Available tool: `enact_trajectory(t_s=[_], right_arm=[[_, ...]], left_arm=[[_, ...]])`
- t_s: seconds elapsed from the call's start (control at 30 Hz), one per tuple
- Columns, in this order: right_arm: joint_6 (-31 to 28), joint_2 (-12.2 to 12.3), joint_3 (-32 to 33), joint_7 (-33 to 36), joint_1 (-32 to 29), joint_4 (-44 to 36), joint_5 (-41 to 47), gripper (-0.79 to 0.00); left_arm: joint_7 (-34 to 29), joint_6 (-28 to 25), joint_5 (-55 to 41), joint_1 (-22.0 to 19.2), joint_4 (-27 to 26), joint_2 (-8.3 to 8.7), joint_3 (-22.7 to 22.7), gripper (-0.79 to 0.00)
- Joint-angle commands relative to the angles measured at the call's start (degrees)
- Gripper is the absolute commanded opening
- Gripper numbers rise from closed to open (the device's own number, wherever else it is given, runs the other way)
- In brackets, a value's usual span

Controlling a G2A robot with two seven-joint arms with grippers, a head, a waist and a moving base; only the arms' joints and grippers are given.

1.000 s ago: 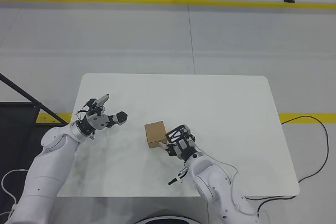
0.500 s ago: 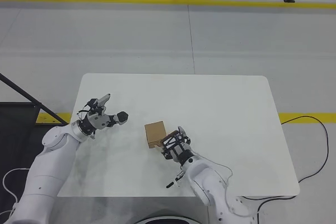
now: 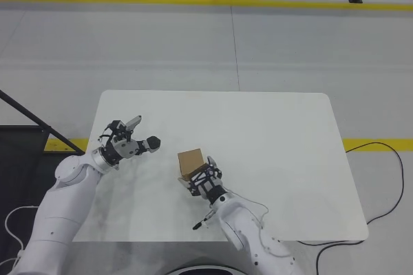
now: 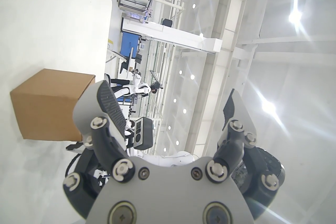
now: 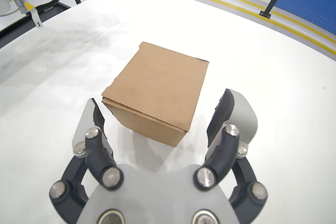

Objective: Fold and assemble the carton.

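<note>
Hovering my right claw (image 5: 159,99), spread wide open, just beside the closed carton (image 3: 190,163) on the table (image 3: 282,137), my left claw (image 3: 144,133) hanging open, well apart from it.

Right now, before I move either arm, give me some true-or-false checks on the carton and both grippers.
1. The carton stands on the table as a closed box. True.
2. The right gripper is shut on the carton. False: it is open, at the carton's near end.
3. The left gripper is open and holds nothing. True.
4. The left gripper rests on top of the carton. False: it is off to one side, apart from the carton.
</note>
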Motion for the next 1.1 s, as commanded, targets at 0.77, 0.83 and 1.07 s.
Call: enact_trajectory(t_s=[0.77, 0.83, 1.07], right_arm=[[13.4, -4.6, -4.0, -4.7, 1.0, 6.2, 3.9, -0.44], [13.2, -4.7, -3.8, -4.9, 1.0, 6.2, 3.9, -0.462], [12.4, -5.0, -3.1, -5.1, 0.5, 6.0, 3.2, -0.493]], left_arm=[[-0.3, 0.0, -0.2, -0.3, 1.0, -0.14, -0.2, 0.0], [-0.3, 0.0, -0.2, -0.3, 1.1, -0.16, -0.1, 0.0], [-0.3, -0.1, -0.2, -0.4, 1.3, -0.23, 0.0, 0.0]])
